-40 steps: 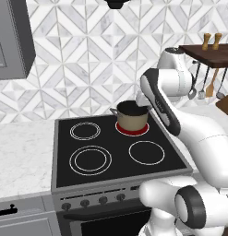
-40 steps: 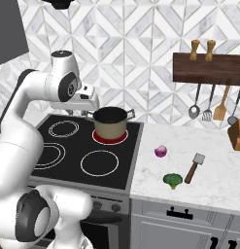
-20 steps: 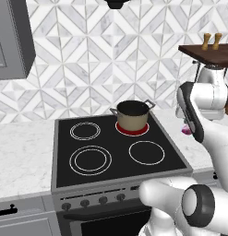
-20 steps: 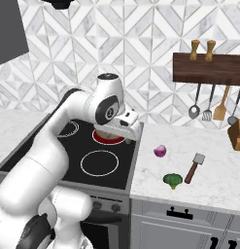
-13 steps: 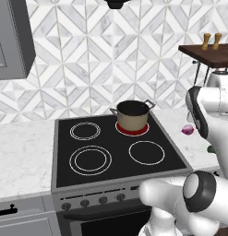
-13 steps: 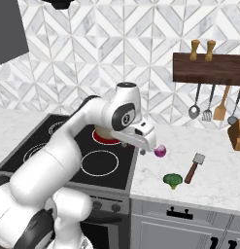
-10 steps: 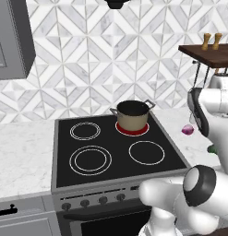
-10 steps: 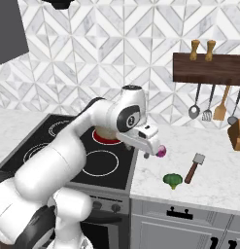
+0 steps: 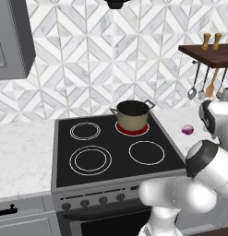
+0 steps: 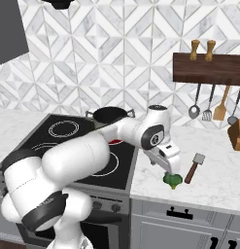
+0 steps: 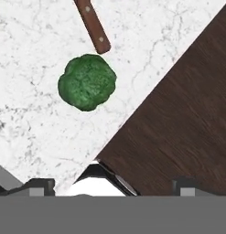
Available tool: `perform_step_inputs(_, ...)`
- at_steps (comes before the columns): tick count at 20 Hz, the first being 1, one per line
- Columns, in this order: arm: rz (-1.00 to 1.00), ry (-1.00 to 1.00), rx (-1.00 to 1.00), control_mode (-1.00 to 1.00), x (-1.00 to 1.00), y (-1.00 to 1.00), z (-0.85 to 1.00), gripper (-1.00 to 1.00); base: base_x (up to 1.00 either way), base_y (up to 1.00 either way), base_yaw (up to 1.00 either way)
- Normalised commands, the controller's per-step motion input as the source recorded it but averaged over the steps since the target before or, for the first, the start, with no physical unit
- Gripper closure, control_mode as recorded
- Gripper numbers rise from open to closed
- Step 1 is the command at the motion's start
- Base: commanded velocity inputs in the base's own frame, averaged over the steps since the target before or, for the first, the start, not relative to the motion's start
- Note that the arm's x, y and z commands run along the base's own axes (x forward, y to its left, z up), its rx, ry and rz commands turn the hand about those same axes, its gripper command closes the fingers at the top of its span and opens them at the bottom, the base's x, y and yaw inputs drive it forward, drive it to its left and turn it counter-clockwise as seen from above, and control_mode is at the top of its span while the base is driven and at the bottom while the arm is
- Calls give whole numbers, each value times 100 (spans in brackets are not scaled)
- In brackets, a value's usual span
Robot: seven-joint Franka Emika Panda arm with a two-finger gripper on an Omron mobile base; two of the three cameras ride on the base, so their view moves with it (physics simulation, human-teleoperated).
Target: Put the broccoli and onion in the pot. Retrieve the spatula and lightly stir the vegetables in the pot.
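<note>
The bright-green broccoli [image 10: 173, 180] lies on the marble counter near its front edge, and my gripper [image 10: 167, 169] hangs open just above it. In the hand view the broccoli [image 11: 87, 82] sits above and left of centre, ahead of the open gripper [image 11: 112, 185], with nothing between the fingers. The spatula [image 10: 194, 167] lies just right of the broccoli, and its brown handle [image 11: 93, 25] ends beside the floret. The purple onion [image 9: 188, 129] rests on the counter right of the stove. The tan pot [image 9: 132, 115] stands on the red-lit back right burner, with my arm partly covering the pot [image 10: 110, 115].
A wooden shelf [image 10: 209, 68] on the wall carries two pepper mills, with a ladle, turner and wooden utensil hanging below. A knife block [image 10: 236, 134] stands at the far right. The counter's front edge [image 11: 132, 121] runs close to the broccoli, with dark floor beyond.
The arm has swung right from over the stove, past the onion, and come down over the broccoli near the counter's front edge. The jaws stayed open.
</note>
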Motion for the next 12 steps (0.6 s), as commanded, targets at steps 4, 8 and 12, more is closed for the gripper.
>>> perform_step_inputs(4, -4, 0, -1, -100, 1, -6, -13, -100, 0, 0, 0)
perform_step_inputs(8, -8, -1, -1, -100, 11, -7, -38, -100, 0, 0, 0)
perform_step_inputs(12, -13, -2, -5, -100, 24, -22, -47, -100, 0, 0, 0)
